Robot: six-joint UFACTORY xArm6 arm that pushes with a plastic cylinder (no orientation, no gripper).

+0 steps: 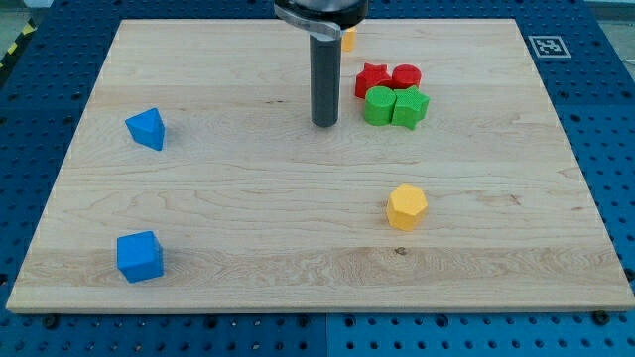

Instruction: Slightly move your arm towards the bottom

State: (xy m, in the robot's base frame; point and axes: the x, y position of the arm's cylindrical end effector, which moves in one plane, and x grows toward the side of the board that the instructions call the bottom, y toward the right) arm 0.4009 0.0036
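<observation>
Tip [324,124] on table [228,198], left of green blocks [394,106]. No pincer fitted. Next: short nudge toward view's bottom; path clear.

Arm's dark round mount [319,10] is cut off by the view's top edge; nothing above it shows. The straight dark rod [324,79] hides most of a small orange-yellow block [349,40] at the view's top: only a sliver shows to the rod's right, shape cannot be told.

Red star-like block [371,78] and red round block [406,75]: lower parts covered by the green round block [378,105] and green star-like block [409,107] in front (exact outlines of the red pair uncertain).

Black-and-white square marker [545,46] at the pale wooden board's [248,198] top right corner: pattern too small to read.

Blue perforated table [605,119] runs off all four edges.
</observation>
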